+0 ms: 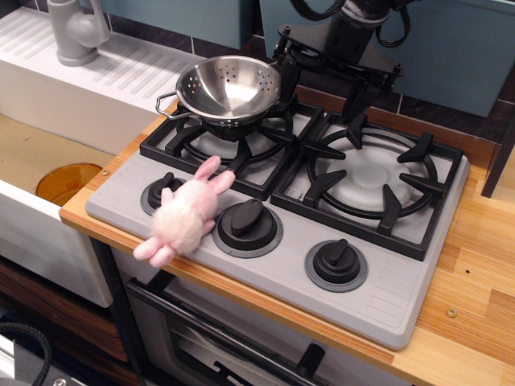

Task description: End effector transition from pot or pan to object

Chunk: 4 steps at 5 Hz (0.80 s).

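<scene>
The shiny steel colander bowl (229, 87) stands on the rear left burner, one looped handle pointing front left. My black gripper (325, 90) hangs just right of and behind the bowl. Its jaws are spread wide and hold nothing, and the left finger (288, 76) is close to the bowl's right rim. The pink plush bunny (187, 217) lies on the grey front panel of the stove between the left and middle knobs. Its ears point toward the left burner and one paw hangs over the front edge. The bunny is well in front of and left of the gripper.
Three black knobs (247, 223) sit along the front of the grey stove top (402, 297). Black burner grates (370, 173) cover both burners. A white sink (48, 153) with a grey faucet (76, 32) lies to the left. The wooden counter (475, 265) runs along the right.
</scene>
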Each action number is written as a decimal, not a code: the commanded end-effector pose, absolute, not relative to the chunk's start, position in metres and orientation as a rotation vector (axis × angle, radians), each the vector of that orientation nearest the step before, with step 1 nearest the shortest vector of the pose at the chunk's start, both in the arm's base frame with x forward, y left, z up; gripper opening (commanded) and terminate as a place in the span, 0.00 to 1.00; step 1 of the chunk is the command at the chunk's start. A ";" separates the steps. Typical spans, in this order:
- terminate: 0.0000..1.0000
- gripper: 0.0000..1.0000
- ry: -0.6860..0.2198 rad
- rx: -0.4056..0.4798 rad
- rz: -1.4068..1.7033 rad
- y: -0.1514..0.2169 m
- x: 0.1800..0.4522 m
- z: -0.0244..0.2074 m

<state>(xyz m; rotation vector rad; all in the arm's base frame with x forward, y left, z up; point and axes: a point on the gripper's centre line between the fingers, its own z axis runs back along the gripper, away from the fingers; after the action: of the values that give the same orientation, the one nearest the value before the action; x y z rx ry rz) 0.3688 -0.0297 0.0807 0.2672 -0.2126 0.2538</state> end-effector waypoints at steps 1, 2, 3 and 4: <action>0.00 1.00 -0.213 0.267 0.254 -0.030 0.369 0.081; 0.00 1.00 -0.201 0.291 0.260 -0.027 0.361 0.092; 0.00 1.00 -0.216 0.311 0.279 -0.026 0.354 0.099; 0.00 1.00 -0.223 0.308 0.287 -0.026 0.350 0.099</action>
<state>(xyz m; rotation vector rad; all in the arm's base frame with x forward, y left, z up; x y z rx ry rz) 0.3434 -0.0241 0.0729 0.3364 -0.1419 0.2715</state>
